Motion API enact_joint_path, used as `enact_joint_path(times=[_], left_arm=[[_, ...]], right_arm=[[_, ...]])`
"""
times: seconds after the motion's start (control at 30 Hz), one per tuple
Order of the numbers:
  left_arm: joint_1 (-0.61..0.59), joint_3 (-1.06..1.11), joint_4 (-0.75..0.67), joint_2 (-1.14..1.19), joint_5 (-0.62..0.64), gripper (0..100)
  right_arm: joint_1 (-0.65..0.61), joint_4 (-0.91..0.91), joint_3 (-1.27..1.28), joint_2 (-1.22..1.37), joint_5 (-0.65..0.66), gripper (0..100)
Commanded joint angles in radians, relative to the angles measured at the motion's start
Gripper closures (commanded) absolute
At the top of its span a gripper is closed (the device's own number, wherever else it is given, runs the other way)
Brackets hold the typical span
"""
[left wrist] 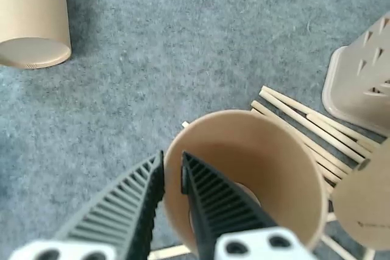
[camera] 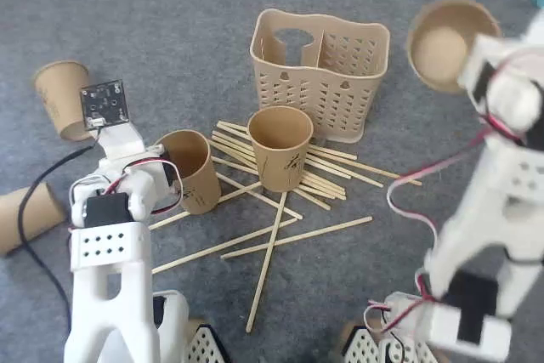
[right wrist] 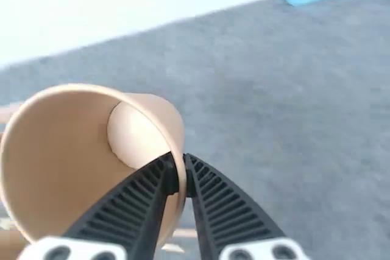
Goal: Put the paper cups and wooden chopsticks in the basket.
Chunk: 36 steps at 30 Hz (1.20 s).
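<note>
Bases of both arms stand at the near edge of the grey tabletop [camera: 178, 31]. The left arm [camera: 110, 252] rises upright and bends forward, while the right arm [camera: 501, 201] stretches tall and far forward. The left fingers [left wrist: 210, 193] are pinched almost together on the rim wall of the leaning cup [left wrist: 256, 168], one finger inside and one outside. That cup sits just left of the middle cup [camera: 280, 146], near it but apart, and whether its base rests on the tabletop I cannot tell. Wooden chopsticks [camera: 272, 235] lie flat around these two cups, with a loose few fanning toward the near side and a tighter bundle running past the middle cup toward the basket's foot. Dark print marks the sides of both cups, too small to read. Open tabletop lies at the near right, between the sticks and the right arm's base, and again at the far left. One fallen cup [camera: 25, 214] lies on its side at the left edge, and another fallen cup [camera: 59, 95] lies farther off, beyond the left wrist camera. The basket [camera: 321, 74] stands upright just behind the middle cup, its two compartments open at the top. Farthest off, the right fingers [right wrist: 213, 193] are clamped nearly shut on the rim of the raised cup [camera: 446, 44]. It is held in the air on its side, up beyond the basket's right wall and close to the tabletop's far edge.
</note>
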Motion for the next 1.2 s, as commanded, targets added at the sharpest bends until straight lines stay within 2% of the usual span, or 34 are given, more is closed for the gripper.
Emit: enact_joint_path(times=[0.0, 0.3, 0.73, 1.07, 1.17], left_arm=[[-0.005, -0.008, -0.026, -0.006, 0.0, 95], [-0.005, -0.007, -0.026, -0.002, 0.0, 95], [-0.005, -0.007, -0.028, -0.002, 0.0, 95], [-0.005, -0.007, -0.028, 0.0, 0.0, 95], [-0.005, -0.007, -0.028, 0.0, 0.0, 95]], right_arm=[[-0.073, -0.002, -0.212, 0.108, -0.08, 99.1], [-0.208, 0.008, -0.457, 0.329, -0.118, 99.1], [-0.239, 0.101, -0.45, 0.427, -0.114, 99.1], [-0.259, 0.093, -0.299, 0.374, -0.11, 98.9], [-0.252, 0.094, -0.296, 0.384, -0.092, 95.4]])
